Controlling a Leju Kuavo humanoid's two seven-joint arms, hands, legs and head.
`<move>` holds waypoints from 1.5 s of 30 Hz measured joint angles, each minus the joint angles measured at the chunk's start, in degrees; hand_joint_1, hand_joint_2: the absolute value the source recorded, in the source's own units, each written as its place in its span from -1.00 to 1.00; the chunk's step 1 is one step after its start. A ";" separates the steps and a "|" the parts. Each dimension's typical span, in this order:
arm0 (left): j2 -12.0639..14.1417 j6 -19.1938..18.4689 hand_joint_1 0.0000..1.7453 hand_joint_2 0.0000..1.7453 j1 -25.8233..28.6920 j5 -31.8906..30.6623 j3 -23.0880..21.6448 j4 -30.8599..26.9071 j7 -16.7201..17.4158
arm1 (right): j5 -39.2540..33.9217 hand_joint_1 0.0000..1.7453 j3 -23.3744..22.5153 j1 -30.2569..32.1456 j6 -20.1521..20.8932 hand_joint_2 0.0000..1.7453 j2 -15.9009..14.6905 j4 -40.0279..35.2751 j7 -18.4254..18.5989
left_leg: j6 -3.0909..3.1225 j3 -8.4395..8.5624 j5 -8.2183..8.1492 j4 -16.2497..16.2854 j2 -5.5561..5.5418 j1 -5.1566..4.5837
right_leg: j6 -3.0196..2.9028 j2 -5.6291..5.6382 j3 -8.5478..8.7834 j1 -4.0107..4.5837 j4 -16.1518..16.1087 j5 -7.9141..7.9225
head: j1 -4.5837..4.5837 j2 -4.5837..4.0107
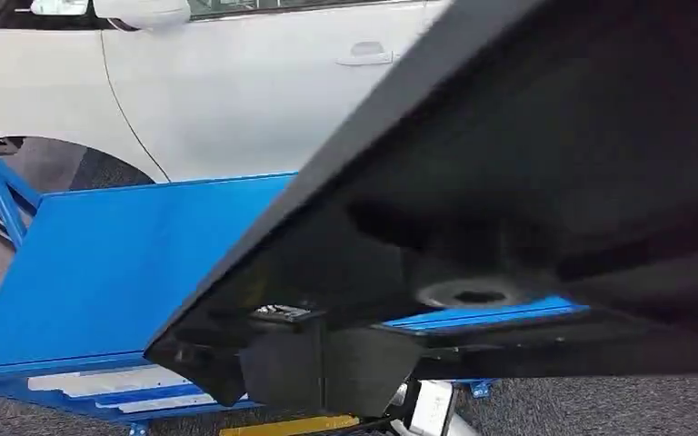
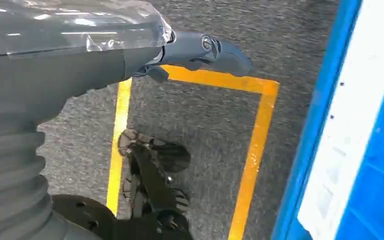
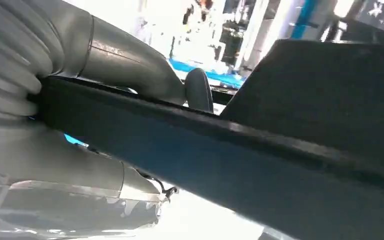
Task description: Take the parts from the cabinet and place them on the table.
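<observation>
Large black part (image 1: 545,182) gripped by R hand (image 3: 130,75), held tilted above blue table (image 1: 118,263); L hand (image 2: 195,50) w/ fingers extended, nothing held.

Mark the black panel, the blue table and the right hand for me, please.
black panel (image 1: 545,163): head view, on its broad dark underside.
blue table (image 1: 118,263): head view, on its bare top.
right hand (image 3: 130,65): right wrist view, on the grey thumb lying across the panel's edge.

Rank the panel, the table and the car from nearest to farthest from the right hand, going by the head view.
1. Panel: gripped by the right hand.
2. Table: just beyond, below.
3. Car: behind the table.
</observation>
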 joint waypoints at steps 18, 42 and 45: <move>-0.04 2.78 -1.00 1.00 0.29 -2.08 1.38 0.00 4.24 | -5.14 1.00 0.75 -2.95 5.44 1.00 -0.59 4.20 0.00 | 1.76 -6.28 7.65 -3.40 0.22 -0.46 | 1.78 0.16 7.07 0.46 -0.87 -5.57 | -0.02 0.00; 0.20 3.39 -1.00 1.00 0.36 -3.43 3.06 0.00 5.49 | -8.31 1.00 0.86 -5.23 6.84 1.00 1.83 7.43 2.99 | 3.23 -1.50 4.13 -4.92 0.47 -0.52 | 2.89 0.03 -7.89 0.02 17.40 -9.42 | 0.00 0.00; -0.18 3.50 -1.00 1.00 0.54 -3.72 3.15 0.00 5.82 | -8.68 1.00 0.86 -5.13 6.89 1.00 1.55 7.96 2.99 | 2.90 -4.50 6.06 -4.43 0.49 -0.51 | 2.58 0.02 -1.82 0.03 12.67 -3.41 | 0.00 0.00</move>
